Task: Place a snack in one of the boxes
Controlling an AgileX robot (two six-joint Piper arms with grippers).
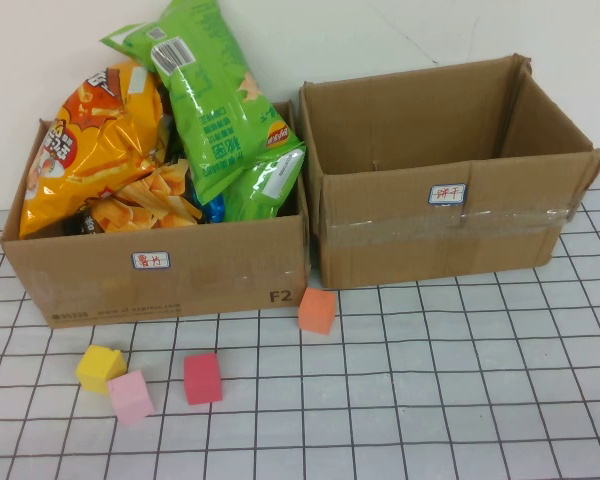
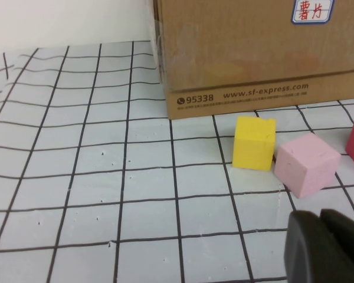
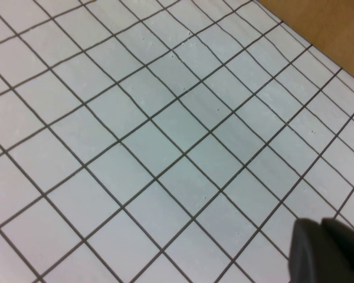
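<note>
High view gives us the whole scene: two cardboard boxes side by side at the back of the gridded table (image 1: 460, 400). We see the left box (image 1: 160, 280) heaped with snack bags, an orange chip bag (image 1: 95, 150) leaning at its left end and a tall green chip bag (image 1: 215, 100) standing above the rim, with more packets beneath. We see the right box (image 1: 450, 230) open, with only its bare inner walls showing. An orange foam cube (image 1: 317, 310) sits just in front of the gap between the boxes; a yellow cube (image 1: 100, 367), a pink cube (image 1: 130, 396) and a red cube (image 1: 202, 377) lie near the left box's front. Neither arm appears in this view.

Left wrist view adds what we lack there: the left gripper (image 2: 325, 247) is a dark shape well above the table, near the pink cube and the touching yellow cube, facing the left box's printed wall. Right wrist view shows the right gripper (image 3: 327, 250) over bare grid, a brown cardboard edge (image 3: 318, 20) in one corner. For either gripper, the jaws are shut on nothing
</note>
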